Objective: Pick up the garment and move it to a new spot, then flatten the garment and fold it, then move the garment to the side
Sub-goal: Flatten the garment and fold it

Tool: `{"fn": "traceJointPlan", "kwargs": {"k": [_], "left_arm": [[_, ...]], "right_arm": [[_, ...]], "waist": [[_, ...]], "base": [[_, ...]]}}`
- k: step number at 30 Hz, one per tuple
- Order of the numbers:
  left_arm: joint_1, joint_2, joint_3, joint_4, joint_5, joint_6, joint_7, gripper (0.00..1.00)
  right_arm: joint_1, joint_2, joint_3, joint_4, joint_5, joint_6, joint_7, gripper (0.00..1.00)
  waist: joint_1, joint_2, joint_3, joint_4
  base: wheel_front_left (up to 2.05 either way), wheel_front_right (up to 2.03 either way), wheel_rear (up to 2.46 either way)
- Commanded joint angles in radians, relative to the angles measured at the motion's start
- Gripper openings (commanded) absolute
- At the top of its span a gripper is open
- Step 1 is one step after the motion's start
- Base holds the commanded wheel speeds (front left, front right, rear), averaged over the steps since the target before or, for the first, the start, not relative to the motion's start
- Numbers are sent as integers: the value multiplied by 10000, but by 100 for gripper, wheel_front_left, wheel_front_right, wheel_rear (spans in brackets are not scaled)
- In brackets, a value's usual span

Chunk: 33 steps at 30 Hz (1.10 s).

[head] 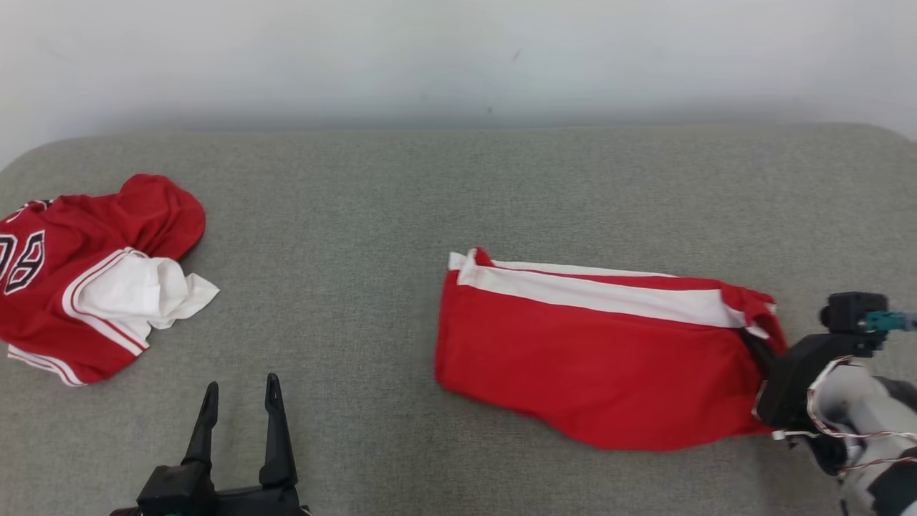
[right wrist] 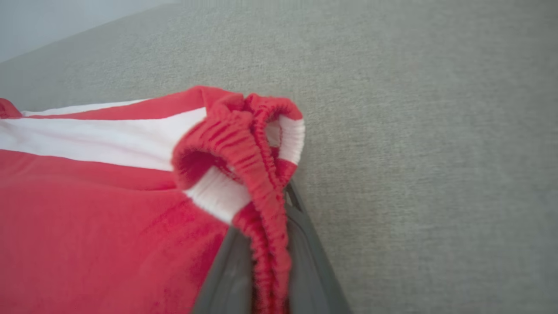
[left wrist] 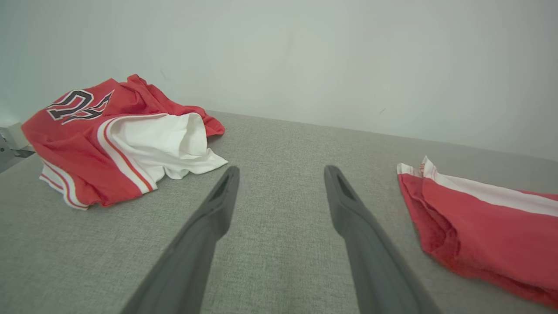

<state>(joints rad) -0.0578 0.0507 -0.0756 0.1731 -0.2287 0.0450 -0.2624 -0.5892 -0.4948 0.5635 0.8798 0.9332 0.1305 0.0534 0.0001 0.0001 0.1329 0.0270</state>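
Waistband (right wrist: pixel 267 226) pinched between right jaws.

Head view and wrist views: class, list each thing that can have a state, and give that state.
red shorts: laid flat, waistband end bunched and gripped
red jersey: crumpled in a heap, white inside showing
left gripper: open, holding nothing
right gripper: shut on the red shorts' waistband

Likely a test room rather than a home: a broad worktop (head: pixel 401 186) padded in grey woven cloth sits against a plain pale wall (head: pixel 458 57). On it lie red shorts (head: pixel 594 351) at right and a red jersey (head: pixel 71 287) at left.
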Motion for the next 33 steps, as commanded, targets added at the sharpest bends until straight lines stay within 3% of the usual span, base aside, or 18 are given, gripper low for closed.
{"fn": "traceJointPlan", "kwargs": {"k": [1, 6, 12, 24, 33], "left_arm": [[164, -5, 26, 23, 40, 1, -26, 100], [167, -5, 38, 64, 52, -72, -26, 100], [224, -5, 80, 129, -36, -123, -26, 100], [480, -5, 108, 286, -161, -179, -24, 100], [309, -4, -71, 344, -249, -185, -26, 100]], "right_arm": [[146, -244, 60, -68, 130, 10, 69, 0], [38, -1193, 269, -273, 541, 10, 448, 0], [-229, -1559, 416, -676, 1181, 10, 978, 0], [-265, -715, -341, -1918, 4301, 11, 3175, 0], [-901, 441, -753, -1773, 5508, 11, 4013, 0]], "waist": [[-1, -1, -113, -187], [-1, -1, -191, -478], [-1, -1, -295, -713], [-1, -1, -658, -900], [-1, -1, -605, -700]], "base": [[0, 0, 0], [0, 0, 0], [0, 0, 0], [0, 0, 0], [0, 0, 0]]}}
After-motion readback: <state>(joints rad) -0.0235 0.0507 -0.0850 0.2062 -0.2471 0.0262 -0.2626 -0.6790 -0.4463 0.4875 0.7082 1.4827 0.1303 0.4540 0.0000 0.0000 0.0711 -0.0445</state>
